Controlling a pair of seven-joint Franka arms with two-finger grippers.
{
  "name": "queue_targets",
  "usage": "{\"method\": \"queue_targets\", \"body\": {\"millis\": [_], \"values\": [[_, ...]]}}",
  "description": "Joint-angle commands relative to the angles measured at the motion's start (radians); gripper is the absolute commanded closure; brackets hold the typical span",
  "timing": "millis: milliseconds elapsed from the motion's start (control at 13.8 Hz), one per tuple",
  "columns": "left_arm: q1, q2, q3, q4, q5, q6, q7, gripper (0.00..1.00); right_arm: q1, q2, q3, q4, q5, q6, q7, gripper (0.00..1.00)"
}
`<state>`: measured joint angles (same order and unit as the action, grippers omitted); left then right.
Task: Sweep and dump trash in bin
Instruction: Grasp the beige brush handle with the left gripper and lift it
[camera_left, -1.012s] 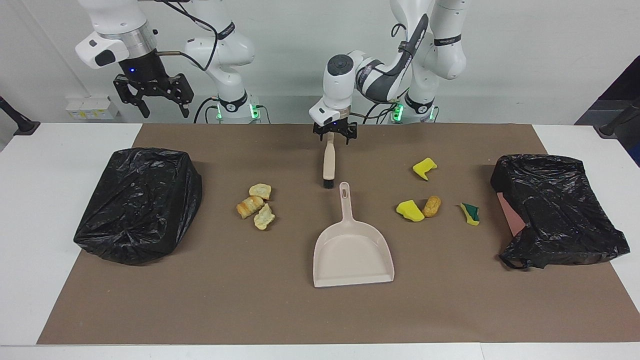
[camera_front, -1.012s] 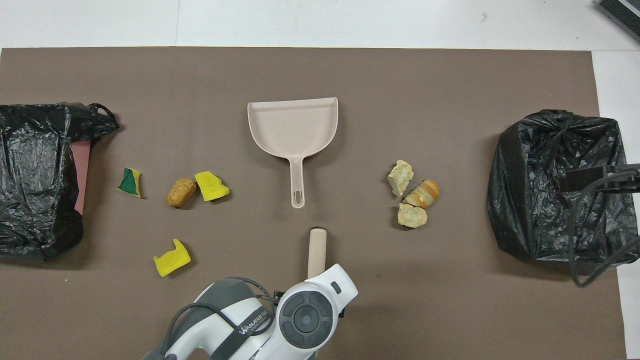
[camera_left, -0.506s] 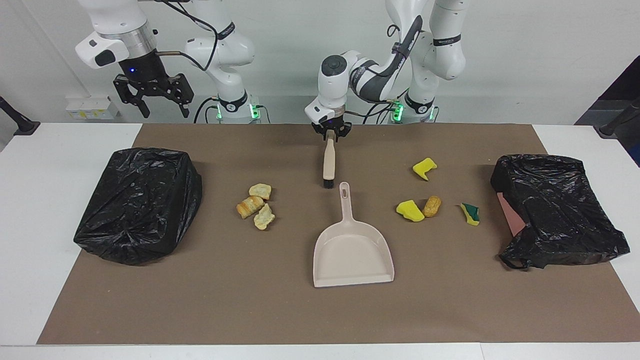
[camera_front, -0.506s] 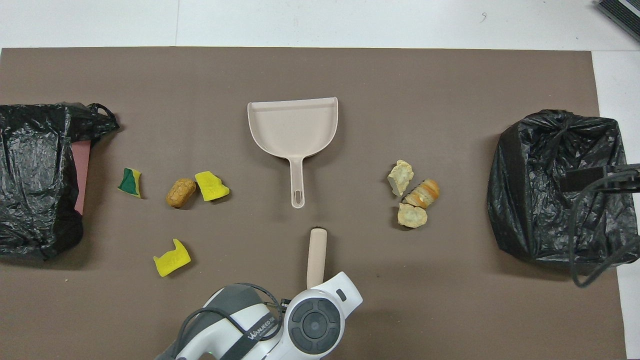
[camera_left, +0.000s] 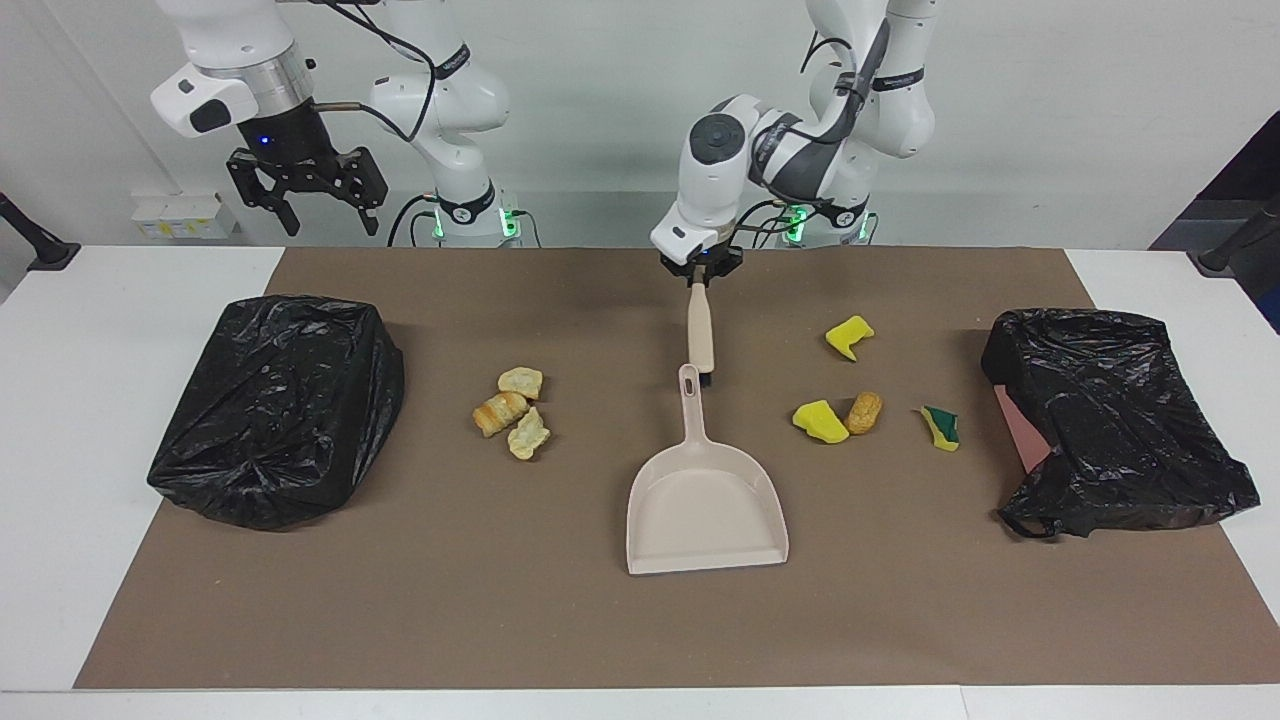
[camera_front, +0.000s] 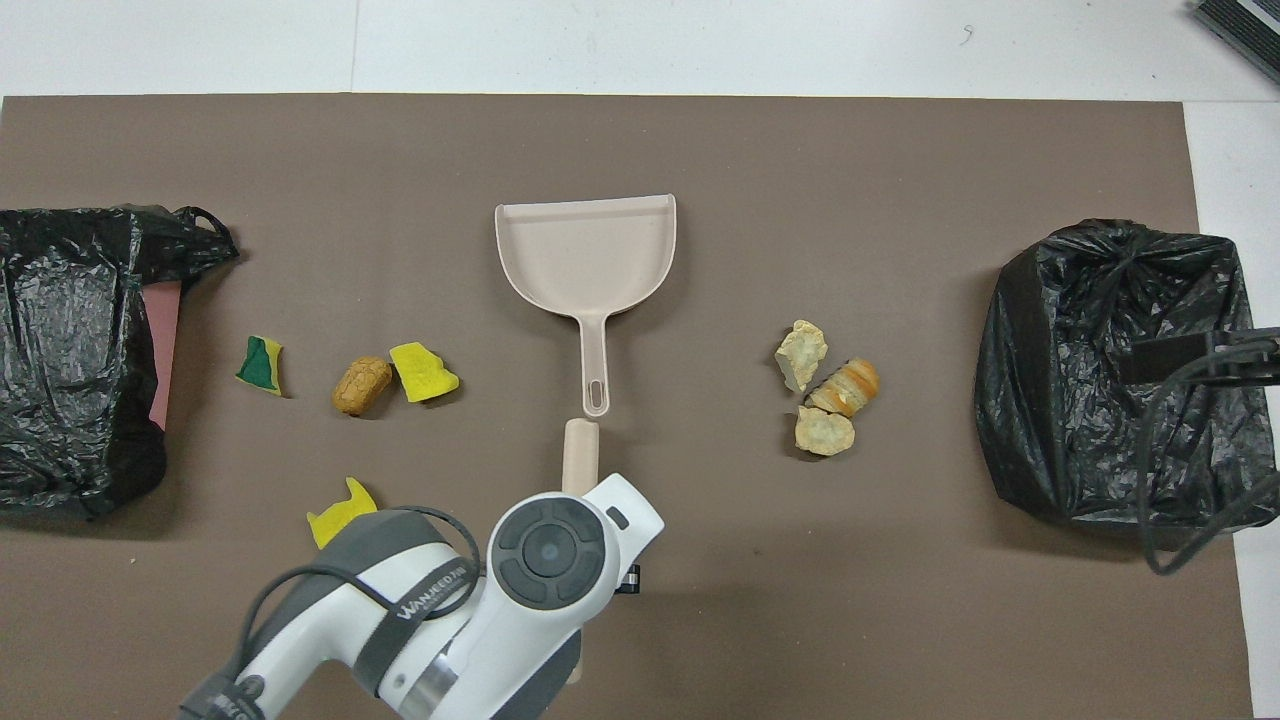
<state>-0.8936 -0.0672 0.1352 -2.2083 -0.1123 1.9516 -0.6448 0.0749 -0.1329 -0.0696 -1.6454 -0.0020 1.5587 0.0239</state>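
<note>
Covering white table (camera_left: 120, 420), brown mat (camera_left: 560, 620)

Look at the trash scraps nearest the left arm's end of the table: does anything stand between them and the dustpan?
Nothing visible does. Bare mat separates the yellow sponge chunk and the brown lump from the dustpan. The left gripper holds the brush over the dustpan's handle tip, nearer the robots than that path.

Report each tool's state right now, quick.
Left tool: closed on the brush by its handle end, near the dustpan handle.
Right tool: open, empty, waiting above the table.
</note>
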Motion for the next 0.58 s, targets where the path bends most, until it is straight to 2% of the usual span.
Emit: {"method": "queue_targets", "body": {"millis": [0, 217, 506], "values": [[0.094, -0.058, -0.008, 0.001, 0.046, -0.063, -0.009, 1.00, -0.012, -0.004, 0.004, 0.004, 0.022, -0.017, -0.032, 0.00], [0.203, -0.062, -0.009, 0.044, 0.097, -0.111, -0.012, 1.00, -0.012, -0.004, 0.004, 0.003, 0.022, -0.017, -0.032, 0.00], [0.392, -0.054, -0.009, 0.035, 0.143, -0.160, -0.016, 1.00, -0.012, -0.004, 0.004, 0.003, 0.022, -0.017, -0.032, 0.00]]}}
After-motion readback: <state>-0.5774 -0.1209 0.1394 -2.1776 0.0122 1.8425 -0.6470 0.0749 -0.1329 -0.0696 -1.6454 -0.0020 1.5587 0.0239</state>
